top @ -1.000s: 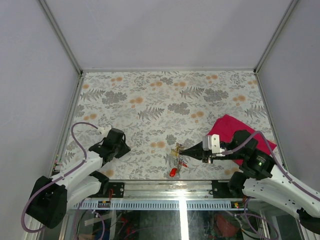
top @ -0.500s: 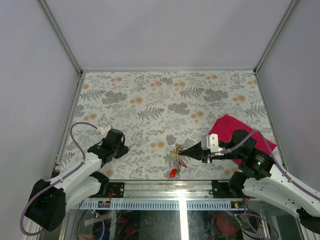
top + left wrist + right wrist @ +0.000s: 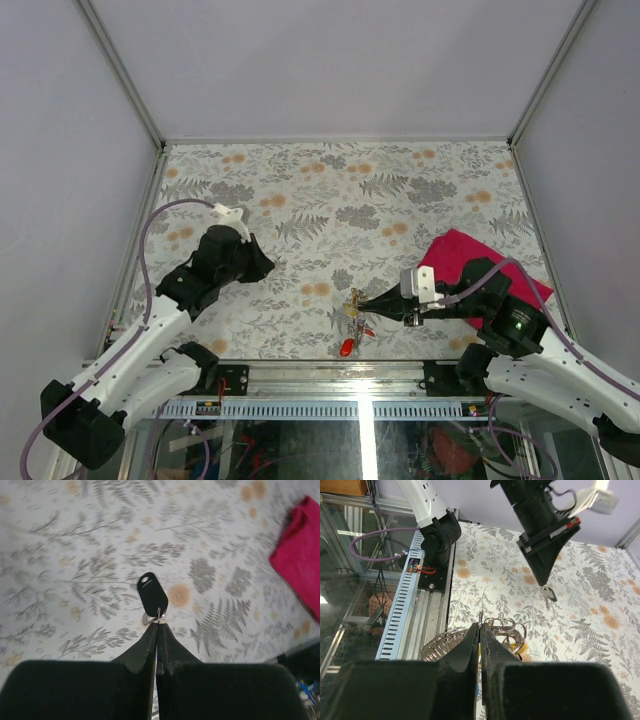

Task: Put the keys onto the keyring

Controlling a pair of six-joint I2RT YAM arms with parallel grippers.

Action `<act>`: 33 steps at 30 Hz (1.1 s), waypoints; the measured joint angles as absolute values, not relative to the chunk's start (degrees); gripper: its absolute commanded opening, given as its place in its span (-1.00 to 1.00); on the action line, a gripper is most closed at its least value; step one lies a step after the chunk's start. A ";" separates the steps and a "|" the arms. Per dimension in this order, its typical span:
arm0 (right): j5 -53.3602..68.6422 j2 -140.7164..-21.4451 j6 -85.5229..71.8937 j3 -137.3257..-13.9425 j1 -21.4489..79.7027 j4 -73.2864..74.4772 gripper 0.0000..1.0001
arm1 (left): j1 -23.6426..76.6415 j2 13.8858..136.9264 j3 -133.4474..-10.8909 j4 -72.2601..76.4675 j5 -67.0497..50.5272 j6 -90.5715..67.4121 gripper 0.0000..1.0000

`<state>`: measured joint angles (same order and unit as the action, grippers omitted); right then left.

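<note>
The left gripper (image 3: 264, 266) hangs above the tabletop (image 3: 330, 190) at about 8 o'clock. Its fingers are clenched on the metal end of a black key (image 3: 152, 594), and the black head sticks out past the tips. From the right wrist view the key dangles under that gripper, off the surface.

The right gripper (image 3: 368, 303) reaches in from 4 o'clock toward 6 o'clock, with its fingers pinched tight on the keyring (image 3: 503, 626). The ring's silvery coils bunch just beyond the tips, and something yellow shows beneath them. A red key (image 3: 346, 346) sits just below that bunch, close to the near rail (image 3: 330, 372). Whether it hangs from the ring cannot be told.

A band of patterned tabletop separates the two grippers, which stand well apart, the left one toward 9 o'clock of the ring. The tabletop runs open from both of them to the far wall at 12 o'clock. A magenta cloth (image 3: 462, 255) lies at 4 o'clock, partly under the right arm and near the right side wall. The left arm's elbow is close to the left table edge.
</note>
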<state>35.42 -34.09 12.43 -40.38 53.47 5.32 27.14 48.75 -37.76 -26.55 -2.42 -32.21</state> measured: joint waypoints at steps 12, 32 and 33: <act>34.04 -37.58 9.96 -42.46 53.47 8.34 -1.00 | 40.58 54.26 -64.77 -31.27 -13.21 -5.69 -1.00; 31.00 -38.37 -3.40 -44.86 53.47 -1.32 -1.00 | 61.93 59.09 -78.00 -38.37 -16.80 11.42 -1.00; 30.96 -38.41 -4.45 -44.86 53.47 -2.09 -1.00 | 62.11 59.09 -78.00 -38.44 -16.78 11.57 -1.00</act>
<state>30.96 -38.41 -4.45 -44.86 53.47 -2.09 62.11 59.09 -78.00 -38.44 -16.78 11.57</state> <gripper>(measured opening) 0.010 0.008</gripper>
